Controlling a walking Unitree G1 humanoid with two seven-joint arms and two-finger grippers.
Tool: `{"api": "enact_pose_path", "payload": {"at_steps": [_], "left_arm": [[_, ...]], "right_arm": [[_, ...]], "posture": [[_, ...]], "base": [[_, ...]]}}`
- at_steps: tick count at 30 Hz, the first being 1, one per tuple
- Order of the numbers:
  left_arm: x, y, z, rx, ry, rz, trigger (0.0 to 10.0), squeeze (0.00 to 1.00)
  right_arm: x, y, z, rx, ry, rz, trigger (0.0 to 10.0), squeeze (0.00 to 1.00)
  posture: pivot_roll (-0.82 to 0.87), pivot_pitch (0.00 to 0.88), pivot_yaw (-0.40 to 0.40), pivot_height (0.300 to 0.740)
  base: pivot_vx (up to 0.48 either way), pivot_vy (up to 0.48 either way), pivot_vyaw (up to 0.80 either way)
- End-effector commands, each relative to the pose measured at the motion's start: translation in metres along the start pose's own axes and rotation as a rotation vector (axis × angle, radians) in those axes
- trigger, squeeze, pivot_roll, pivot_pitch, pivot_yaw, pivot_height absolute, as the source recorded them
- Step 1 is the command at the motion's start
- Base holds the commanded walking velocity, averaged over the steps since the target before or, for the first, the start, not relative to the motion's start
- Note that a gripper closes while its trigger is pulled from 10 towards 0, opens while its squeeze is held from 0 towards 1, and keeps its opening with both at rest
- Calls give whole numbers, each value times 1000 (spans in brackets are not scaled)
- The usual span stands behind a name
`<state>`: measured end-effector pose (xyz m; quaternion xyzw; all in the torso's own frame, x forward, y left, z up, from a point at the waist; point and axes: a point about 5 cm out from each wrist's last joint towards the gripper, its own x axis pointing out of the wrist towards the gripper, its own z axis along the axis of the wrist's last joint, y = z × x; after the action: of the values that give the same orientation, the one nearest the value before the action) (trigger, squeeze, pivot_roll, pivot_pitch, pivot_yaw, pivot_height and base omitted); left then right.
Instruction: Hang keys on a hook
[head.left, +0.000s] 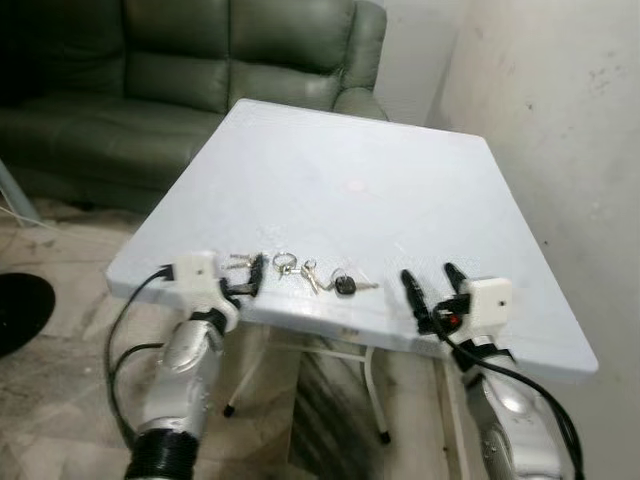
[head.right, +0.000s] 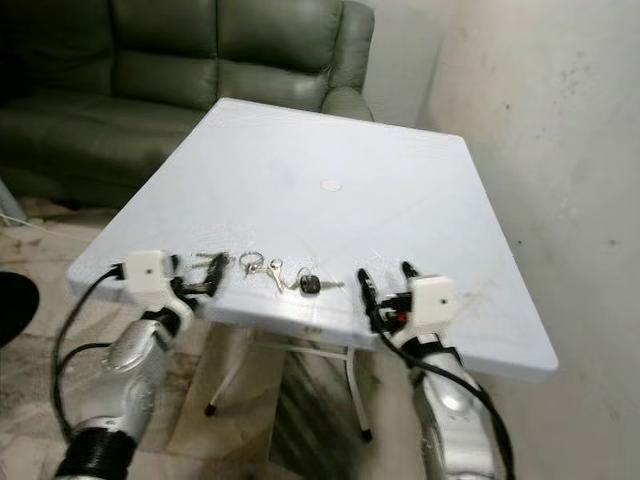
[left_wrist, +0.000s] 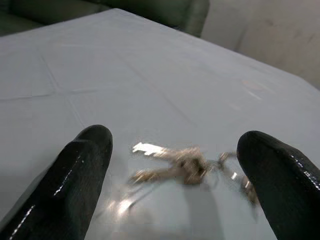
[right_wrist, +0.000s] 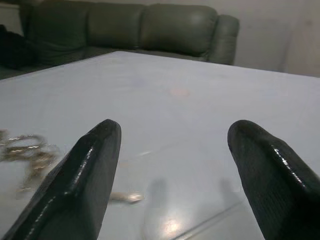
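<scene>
Two grippers flanking keys, left wrist blurred

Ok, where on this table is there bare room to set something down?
The table is bare from its middle to the far edge by the sofa. The near edge is crowded: the keys lie strung between the open left claw and the open right claw.

Pale blue-white desk, plain, with one faint round mark at its middle. Silvery keys, one with a black head. Glossy black fingers on white-cased wrists, silver arms. Dark green leather sofa behind; off-white wall, speckled.
</scene>
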<state>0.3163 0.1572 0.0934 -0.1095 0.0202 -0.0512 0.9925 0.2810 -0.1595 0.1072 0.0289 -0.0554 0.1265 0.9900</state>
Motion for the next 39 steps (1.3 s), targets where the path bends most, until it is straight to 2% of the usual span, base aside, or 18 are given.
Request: {"api": "enact_pose_path", "payload": {"at_steps": [1,13,23,33,39], "left_arm": [[2,-16,3,-1,-24,-47,10000,0],[0,-17,2,-10,-26,-45,10000,0],[-6,-23,-3,31,-19,-79,10000,0],[-5,-23,-3,5,-9,-75,10000,0],[-3,-22,-2,10,-9,-73,10000,0]], "right_arm": [[-3,-9,4,-15,-8,-24,10000,0],[-3,-8,3,-23,-1,-12,10000,0],[-3,-8,2,-38,10,12,10000,0],[-2,-6,1,-37,10,24,10000,0],[-2,-6,2,-37,8,23,10000,0]], "posture": [[-1,48,-97,740],[2,49,-100,740],[7,47,-102,740],[7,39,-103,740],[5,36,-101,740]], "base": [[0,0,0],[0,0,0],[0,0,0],[0,0,0],[0,326,0]]}}
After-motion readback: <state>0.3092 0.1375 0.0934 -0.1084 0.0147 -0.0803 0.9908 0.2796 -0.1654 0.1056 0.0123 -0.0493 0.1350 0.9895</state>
